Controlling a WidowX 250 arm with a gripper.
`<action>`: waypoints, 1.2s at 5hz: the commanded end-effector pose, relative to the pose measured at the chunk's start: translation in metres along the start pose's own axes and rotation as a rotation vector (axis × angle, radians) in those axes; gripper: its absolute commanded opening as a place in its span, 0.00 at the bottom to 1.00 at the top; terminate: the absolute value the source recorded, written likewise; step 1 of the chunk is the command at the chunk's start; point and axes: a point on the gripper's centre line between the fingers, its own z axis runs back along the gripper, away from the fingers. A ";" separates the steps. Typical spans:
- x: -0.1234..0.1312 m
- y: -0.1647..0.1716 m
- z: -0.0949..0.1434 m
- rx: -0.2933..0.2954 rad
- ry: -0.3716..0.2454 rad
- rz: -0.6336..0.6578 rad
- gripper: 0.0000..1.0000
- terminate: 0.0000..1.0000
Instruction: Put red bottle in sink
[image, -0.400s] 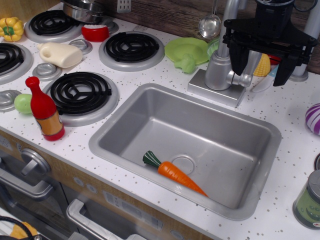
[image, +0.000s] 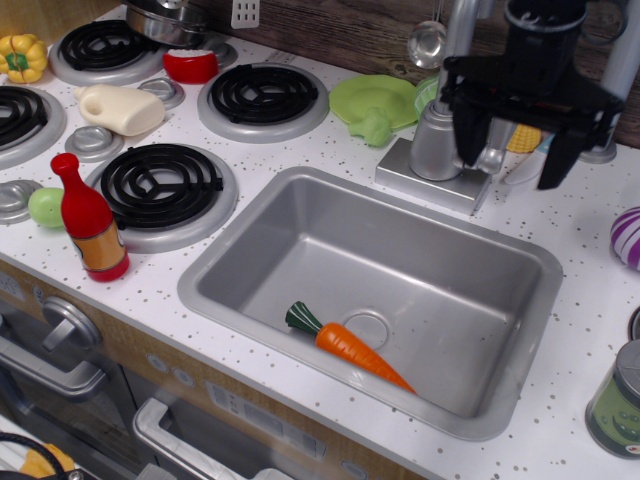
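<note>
The red bottle (image: 89, 220) stands upright on the white counter at the left, in front of a black burner (image: 161, 185). It has a rounded red cap and an orange label band. The sink (image: 260, 225) is a silver-grey basin in the middle, with a toy carrot (image: 350, 348) lying by its drain. My gripper (image: 510, 158) is black, open and empty. It hangs above the counter behind the sink's far right corner, in front of the faucet (image: 440, 130), far from the bottle.
A cream-white jug (image: 120, 108), a red bowl (image: 191, 66) and a green ball (image: 46, 207) sit among the burners. A green plate (image: 372, 100), corn (image: 524, 138), a purple-striped ball (image: 627, 236) and a green can (image: 620, 400) lie around the sink.
My gripper has shifted slightly to the left and a little toward the sink. The bottle and the carrot have not moved.
</note>
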 end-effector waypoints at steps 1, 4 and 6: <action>-0.012 0.068 0.059 0.144 -0.042 -0.010 1.00 0.00; -0.097 0.183 0.086 0.208 0.012 0.034 1.00 0.00; -0.130 0.218 0.060 0.121 0.047 0.051 1.00 0.00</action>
